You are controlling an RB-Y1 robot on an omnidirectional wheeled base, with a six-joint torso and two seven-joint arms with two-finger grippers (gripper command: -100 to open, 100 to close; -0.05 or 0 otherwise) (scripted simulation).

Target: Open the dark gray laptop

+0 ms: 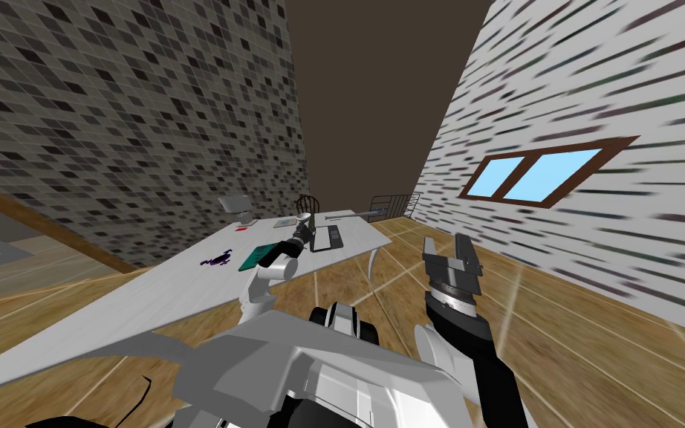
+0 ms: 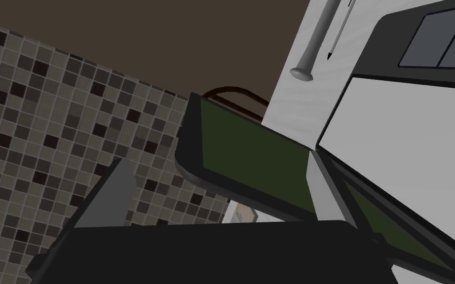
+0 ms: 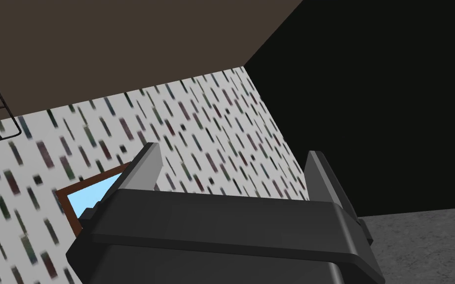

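Two arms, one busy: the left gripper (image 1: 305, 223) reaches across the table (image 1: 148, 297) to the laptop (image 1: 328, 238) on its far side. A dark-rimmed green panel (image 2: 251, 158) sits close before it; grip, cannot tell. The right gripper (image 1: 449, 254) hangs clear, spread wide, likely parked. Wire rack (image 1: 393, 204) beyond: contents unclear.

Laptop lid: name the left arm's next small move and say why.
Probably swing the lid a little further up and back from the laptop base. Its green face stands lifted off the base, not yet laid back, and the left gripper is right beside it.
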